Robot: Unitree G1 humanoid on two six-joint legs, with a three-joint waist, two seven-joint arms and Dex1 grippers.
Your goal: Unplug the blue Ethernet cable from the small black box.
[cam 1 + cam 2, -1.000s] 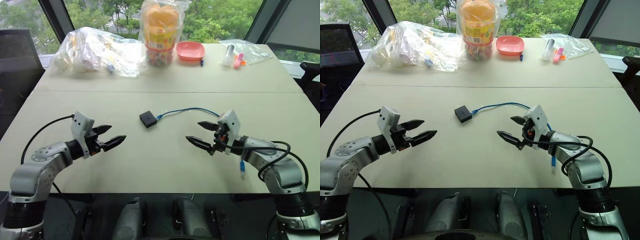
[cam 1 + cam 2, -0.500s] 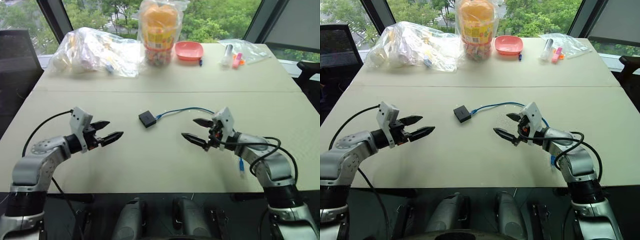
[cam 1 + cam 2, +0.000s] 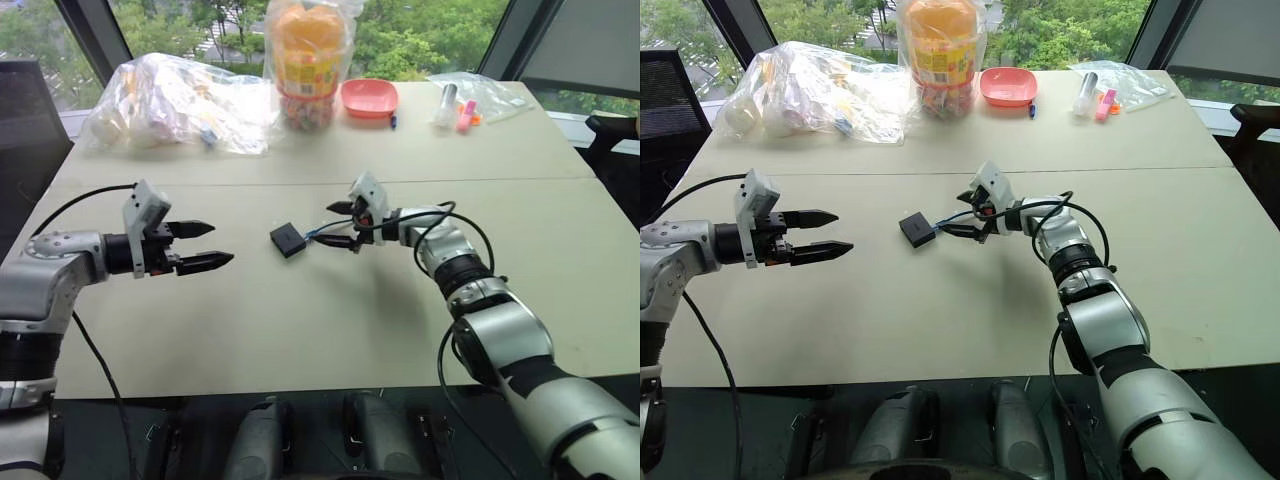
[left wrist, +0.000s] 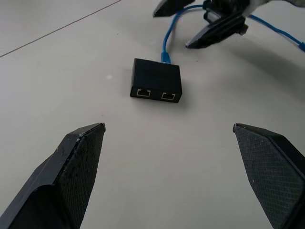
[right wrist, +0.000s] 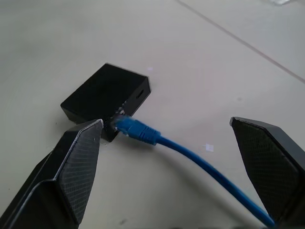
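Note:
The small black box (image 3: 288, 239) lies flat near the middle of the table, with two empty ports on the edge facing my left gripper (image 4: 156, 93). The blue Ethernet cable (image 5: 190, 152) is plugged into the opposite edge, its plug (image 5: 136, 130) seated in the box (image 5: 107, 93). My right gripper (image 3: 333, 226) is open, with one finger on each side of the cable just behind the plug, touching nothing. To the left of the box, my left gripper (image 3: 218, 244) hovers open and empty, pointing at it from a hand's width away.
Along the table's far edge stand clear plastic bags (image 3: 170, 100), a tall jar of snacks (image 3: 300, 60), a pink bowl (image 3: 368, 97) and a bag of small items (image 3: 465, 100). A seam (image 3: 200, 185) crosses the table behind the box.
My right gripper has swung forward and left, from beside the cable's loop to straddling the cable at the box. The left gripper rose slightly. Both stayed open.

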